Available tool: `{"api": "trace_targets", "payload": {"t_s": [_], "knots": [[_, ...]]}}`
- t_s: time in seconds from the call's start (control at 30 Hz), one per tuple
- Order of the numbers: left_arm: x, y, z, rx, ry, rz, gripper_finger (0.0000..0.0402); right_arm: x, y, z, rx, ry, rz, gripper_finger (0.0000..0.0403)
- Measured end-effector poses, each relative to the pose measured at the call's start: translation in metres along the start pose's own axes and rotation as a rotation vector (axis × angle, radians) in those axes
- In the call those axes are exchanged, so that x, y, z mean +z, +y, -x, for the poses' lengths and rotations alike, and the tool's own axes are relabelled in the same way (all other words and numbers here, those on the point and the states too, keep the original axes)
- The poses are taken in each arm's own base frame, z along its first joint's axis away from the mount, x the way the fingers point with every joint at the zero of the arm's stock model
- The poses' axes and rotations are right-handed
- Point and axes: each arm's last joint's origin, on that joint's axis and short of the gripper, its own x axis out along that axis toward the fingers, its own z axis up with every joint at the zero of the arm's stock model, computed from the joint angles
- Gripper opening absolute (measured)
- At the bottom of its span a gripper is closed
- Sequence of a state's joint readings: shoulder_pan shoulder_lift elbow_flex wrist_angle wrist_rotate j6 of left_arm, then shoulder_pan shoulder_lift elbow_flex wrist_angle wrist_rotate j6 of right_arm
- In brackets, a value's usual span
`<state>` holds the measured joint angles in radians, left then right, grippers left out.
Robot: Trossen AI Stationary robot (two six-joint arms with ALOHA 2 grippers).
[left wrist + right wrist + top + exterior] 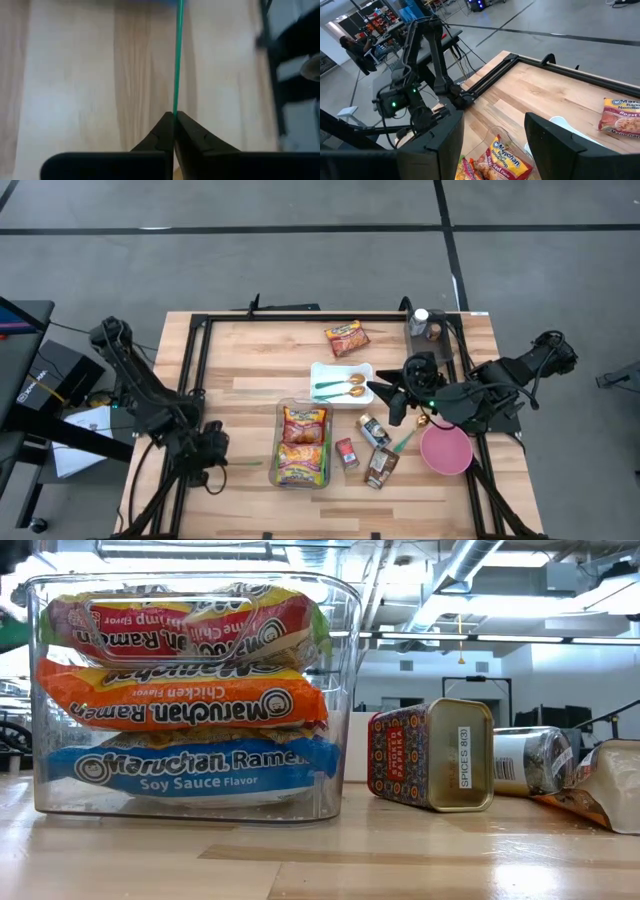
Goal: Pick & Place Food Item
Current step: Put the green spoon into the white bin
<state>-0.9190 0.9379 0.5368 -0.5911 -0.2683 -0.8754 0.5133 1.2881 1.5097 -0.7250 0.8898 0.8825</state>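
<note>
- The left gripper (174, 119) is low over the near left part of the table (240, 350), its jaws pinched fully together on a thin green strip (177, 55), seemingly a slim handle or stick seen edge-on; what the strip belongs to cannot be told.
- From above, the left gripper (212, 450) sits just left of the clear container (302, 444), apparently the drop-off, since at least four Maruchan ramen packets (185, 700) already lie stacked flat inside it.
- The right gripper (392, 395) hangs above the table's middle right, fingers (555, 145) parted and empty, probably waiting its turn.
- Just beside it lies a white tray (341, 384) holding two green-handled spoons (340, 386).
- One more ramen packet (346, 338) lies loose toward the far edge, well apart from the container; I judge it the likeliest food item left to move.
- Right of the container a spice tin (432, 754) lies tipped on its side, near a pink bowl (446, 450) and small jars.
</note>
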Motion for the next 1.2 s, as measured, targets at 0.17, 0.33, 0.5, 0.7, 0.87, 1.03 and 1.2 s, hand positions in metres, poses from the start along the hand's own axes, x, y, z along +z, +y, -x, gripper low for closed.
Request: {"api": "trace_targets", "payload": {"t_s": [0.17, 0.33, 0.5, 0.7, 0.87, 1.03, 1.2], "knots": [[0.02, 0.006, 0.009, -0.046, -0.168, 0.112, 0.0, 0.0, 0.0, 0.0, -0.001, 0.0, 0.004, 0.0203], [0.039, 0.009, 0.017, -0.108, -0.316, 0.189, 0.0, 0.0, -0.001, 0.0, -0.004, 0.003, 0.009, 0.0203], [0.061, 0.011, 0.027, -0.2, -0.505, 0.266, 0.0, -0.001, -0.001, 0.0, -0.004, 0.005, 0.023, 0.0203], [0.088, 0.019, 0.041, -0.221, -0.781, 0.391, 0.0, -0.001, -0.001, 0.0, -0.005, 0.006, 0.038, 0.0203], [0.105, 0.029, 0.054, -0.159, -1.011, 0.441, 0.0, -0.002, -0.002, 0.0, -0.011, 0.013, 0.051, 0.0203], [0.117, 0.039, 0.06, -0.059, -1.15, 0.418, 0.0, -0.002, -0.001, 0.0, -0.006, 0.018, 0.074, 0.0203], [0.133, 0.044, 0.061, -0.043, -1.29, 0.413, 0.0, -0.003, -0.001, 0.0, 0.015, 0.046, 0.098, 0.0203]]}}
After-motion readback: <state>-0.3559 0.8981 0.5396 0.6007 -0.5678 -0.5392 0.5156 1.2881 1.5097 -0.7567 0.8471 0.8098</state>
